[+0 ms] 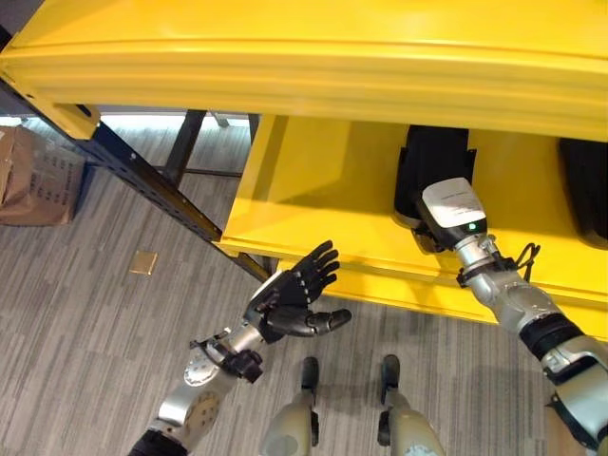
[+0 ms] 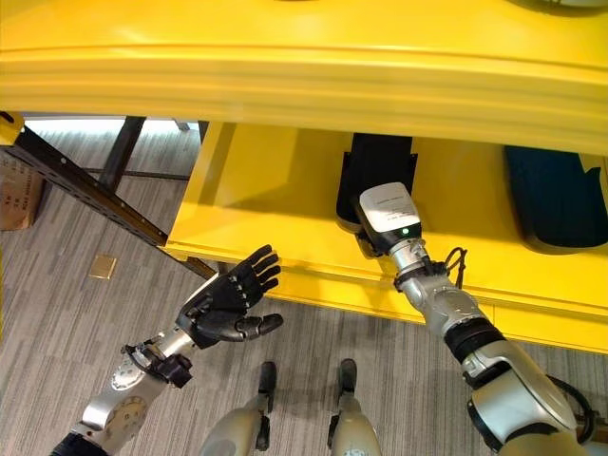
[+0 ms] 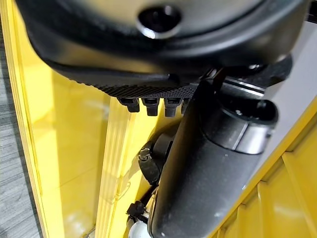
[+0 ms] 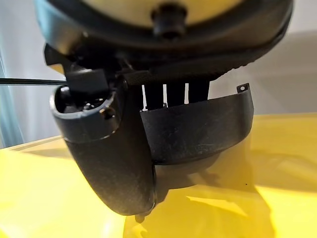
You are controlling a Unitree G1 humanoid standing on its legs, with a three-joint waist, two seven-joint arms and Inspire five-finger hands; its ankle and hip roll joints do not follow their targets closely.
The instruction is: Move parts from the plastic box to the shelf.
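While right hand reaches into lower shelf, entries as follows.

Right hand (image 2: 366,233): inside the lower bay of the yellow shelf (image 1: 313,180), wrist unit above the front lip; in the right wrist view, fingers (image 4: 166,94) and thumb closed around the curved edge of a black part (image 4: 198,126). Holding it.

Black part, position: resting on or just above the shelf floor, toward the middle of the bay, seen in the head views as a dark elongated piece (image 1: 432,161) running back from the hand. Whether fully set down: cannot tell.

Second black part (image 2: 556,199): already lying on the same shelf level, to the robot's right, apart from the first.

Left hand (image 1: 294,294): in front of the shelf, above the floor, fingers straight and spread wide, holding nothing.

Progress, as judged: one part apparently placed, another at the point of release; letting go and pulling the hand clear left to do. Plastic box and its remaining count: unknown.

Surface: glossy yellow metal shelving, upper tier (image 2: 304,66) overhanging, dark perforated upright (image 1: 142,176) at the robot's left.

Room: grey striped floor (image 1: 85,323); brown cardboard box (image 1: 33,176) at left; small tan square (image 1: 144,262) on the floor.
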